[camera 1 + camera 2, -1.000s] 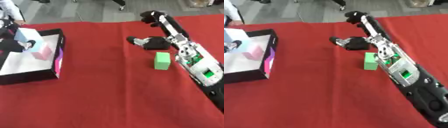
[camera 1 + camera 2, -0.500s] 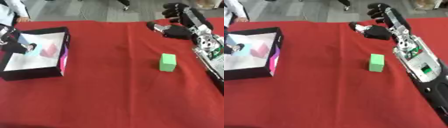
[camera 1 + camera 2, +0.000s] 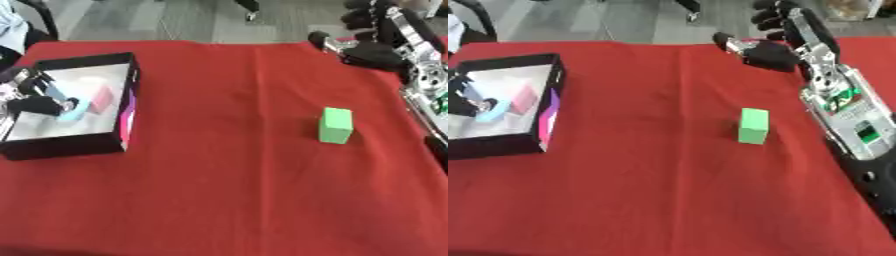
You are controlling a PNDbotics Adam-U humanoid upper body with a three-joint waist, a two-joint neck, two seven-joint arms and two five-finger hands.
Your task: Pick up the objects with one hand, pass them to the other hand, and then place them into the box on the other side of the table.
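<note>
Left eye view: green block upright.

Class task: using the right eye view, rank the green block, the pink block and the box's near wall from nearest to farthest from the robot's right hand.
Measured from the right hand at the far right:
1. Green block, mid-table, right of centre.
2. Pink block, inside the box at left.
3. Box's near wall, at left, nearest the camera.

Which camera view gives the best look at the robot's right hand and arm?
The right eye view. There the right hand sits well inside the picture, raised above the red table's far edge, with the forearm running down to the lower right. The left eye view shows the same hand, but pushed into the upper right corner, with most of the forearm cut off.
</note>
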